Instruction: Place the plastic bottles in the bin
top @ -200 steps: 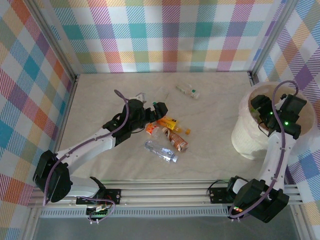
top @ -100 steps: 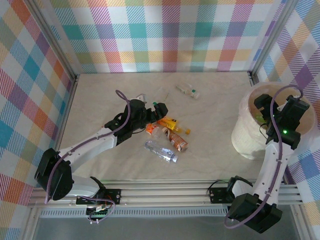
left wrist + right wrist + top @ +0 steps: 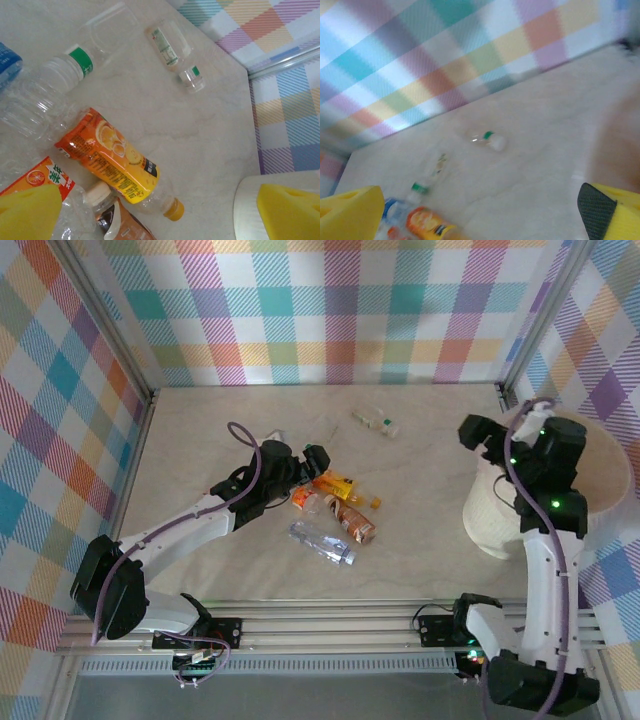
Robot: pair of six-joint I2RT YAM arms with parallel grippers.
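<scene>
The plastic bottles (image 3: 350, 522) lie in a loose heap near the middle of the table (image 3: 440, 480), well apart from the bin (image 3: 488, 515), which stands at the right edge. One small bottle (image 3: 375, 421) lies alone farther back.

The one that matters for you now is the orange-labelled bottle (image 3: 107, 160). In the left wrist view it lies flat between the two yellow pads (image 3: 25, 212). Its long axis runs slantwise from upper left to lower right, with the orange cap (image 3: 173, 210) at the lower end.

The left gripper (image 3: 308, 465) is at the far-left side of the heap, its fingers spread wide with nothing grasped. I judge this arm to be much the nearer one. You would do well to turn the wrist so that the pads close across the label and not along it.

The right gripper (image 3: 483, 437) is by the bin's left rim, also spread wide and empty, well apart from the heap.
</scene>
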